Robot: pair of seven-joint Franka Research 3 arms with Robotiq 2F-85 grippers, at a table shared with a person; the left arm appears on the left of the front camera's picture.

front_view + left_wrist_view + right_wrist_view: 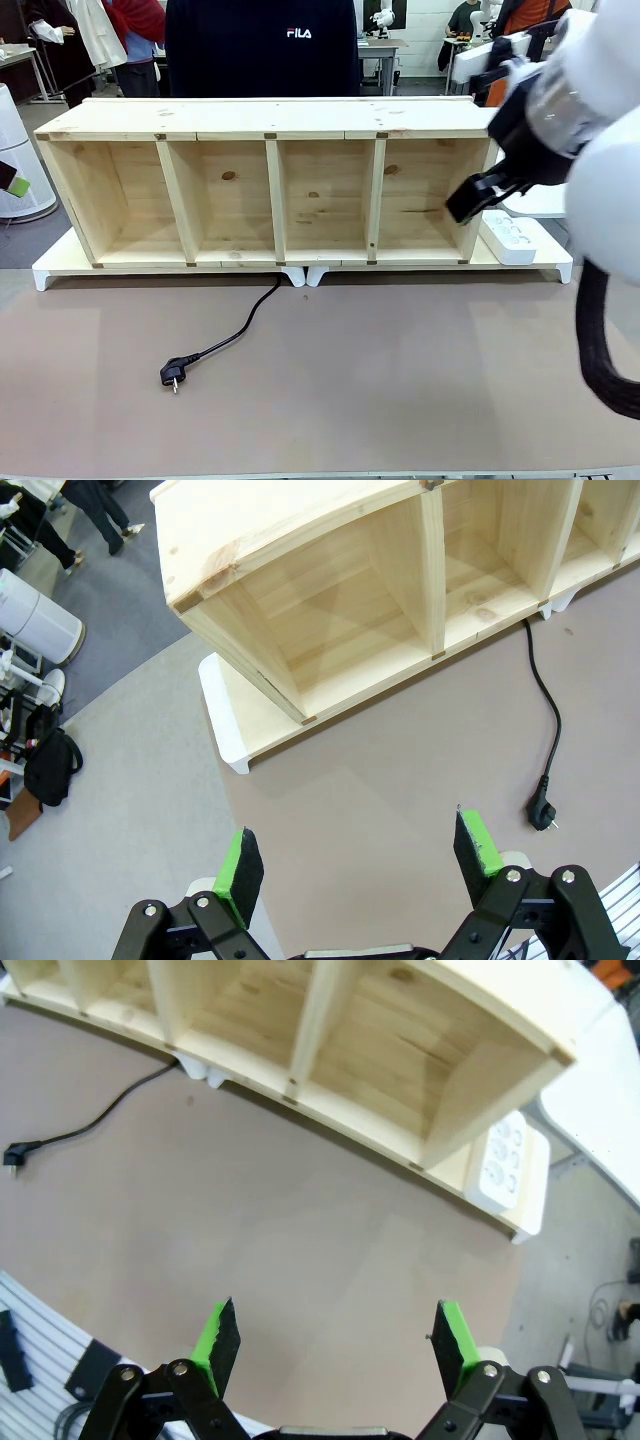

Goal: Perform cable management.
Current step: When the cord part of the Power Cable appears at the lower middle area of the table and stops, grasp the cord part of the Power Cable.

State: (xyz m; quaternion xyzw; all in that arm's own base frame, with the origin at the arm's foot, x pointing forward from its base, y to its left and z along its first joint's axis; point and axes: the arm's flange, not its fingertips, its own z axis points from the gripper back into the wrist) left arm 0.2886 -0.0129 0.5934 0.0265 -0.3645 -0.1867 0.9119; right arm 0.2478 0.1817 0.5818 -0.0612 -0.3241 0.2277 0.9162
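Black cable (240,330) with black plug (172,375) on dull brown-grey table (420,400). Pale yellow pine shelf (270,120), brown knots and streaky grain, on white base (45,272). White strip (508,238) at 3 o'clock of shelf. Black left gripper (355,855) and right gripper (335,1335), bright green pads (240,865). White arm (610,190), black braided hose (600,350). At 12 o'clock, black top (260,50) with white lettering.

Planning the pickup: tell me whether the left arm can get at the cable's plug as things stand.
Probably yes: the left gripper hangs open above the table, and the plug lies close by with nothing between them.
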